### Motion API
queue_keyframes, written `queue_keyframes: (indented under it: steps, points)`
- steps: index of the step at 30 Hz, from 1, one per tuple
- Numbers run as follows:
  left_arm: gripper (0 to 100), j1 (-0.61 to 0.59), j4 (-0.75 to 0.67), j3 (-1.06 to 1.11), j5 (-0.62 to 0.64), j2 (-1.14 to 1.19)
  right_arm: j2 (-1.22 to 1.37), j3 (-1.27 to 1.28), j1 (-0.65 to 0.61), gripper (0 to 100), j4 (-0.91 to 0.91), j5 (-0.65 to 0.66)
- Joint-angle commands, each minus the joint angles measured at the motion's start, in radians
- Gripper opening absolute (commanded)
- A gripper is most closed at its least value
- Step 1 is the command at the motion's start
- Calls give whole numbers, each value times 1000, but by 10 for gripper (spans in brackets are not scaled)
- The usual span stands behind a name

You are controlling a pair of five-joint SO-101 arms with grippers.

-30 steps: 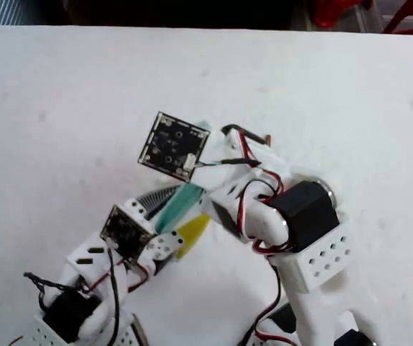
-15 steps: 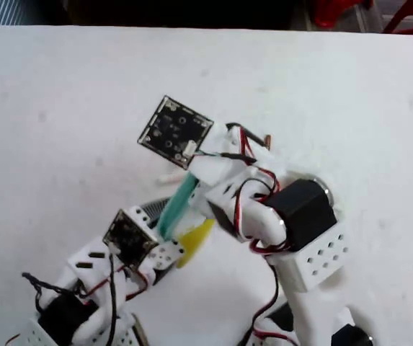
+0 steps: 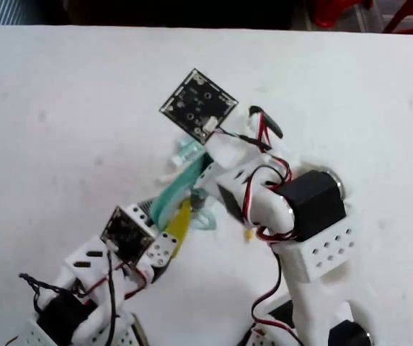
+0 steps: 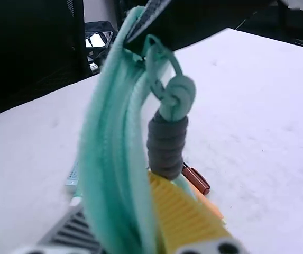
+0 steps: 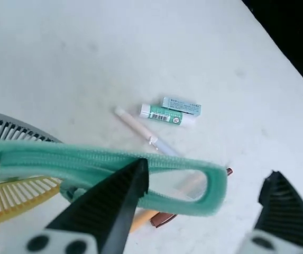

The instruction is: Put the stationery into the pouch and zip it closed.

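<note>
A teal pouch [image 3: 169, 196] stands on edge between the arms, its mouth [image 5: 183, 180] gaping as a loop. My left gripper [image 4: 130, 214] is shut on the pouch's lower part, the grey finger [image 5: 14, 129] on one side and the yellow finger [image 5: 14, 201] on the other. The zip's knotted teal cord [image 4: 175, 95] and grey pull [image 4: 166, 145] hang beside the yellow finger. My right gripper [image 5: 207, 172] is open, its black fingers astride the pouch's free end. An eraser [image 5: 181, 106], a glue stick [image 5: 167, 115] and a pale pen [image 5: 140, 129] lie on the table beyond; a brown pen and an orange pen [image 5: 162, 217] lie under the pouch.
The white table [image 3: 62, 94] spreads wide to the left and far side. The right arm's body [image 3: 307, 216] stands close on the right of the pouch. Dark room and red chair legs [image 3: 350, 11] lie past the far edge.
The right arm's wrist has swung toward the far right. The pouch has turned up onto its edge and bowed open. The eraser and glue stick have come into sight beside it.
</note>
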Motion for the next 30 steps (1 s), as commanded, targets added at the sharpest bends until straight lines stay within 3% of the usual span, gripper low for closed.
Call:
queue_keyframes:
  steps: [1,5,13,16,22,30]
  points:
    - [22,-27,2,-55,-2,-15,-62,-75,-77,248,21,-46]
    - [22,-27,2,-55,2,-15,-140,-164,-147,143,21,-63]
    - [22,-27,-18,-43,5,-15,-297,-107,-154,40,25,-71]
    - [22,-27,-63,-8,5,-15,-369,106,-196,67,22,-63]
    - [22,-27,-91,8,6,-15,-472,428,-228,228,-67,-68]
    - [22,-27,-87,8,6,-15,-510,632,-228,186,-285,-71]
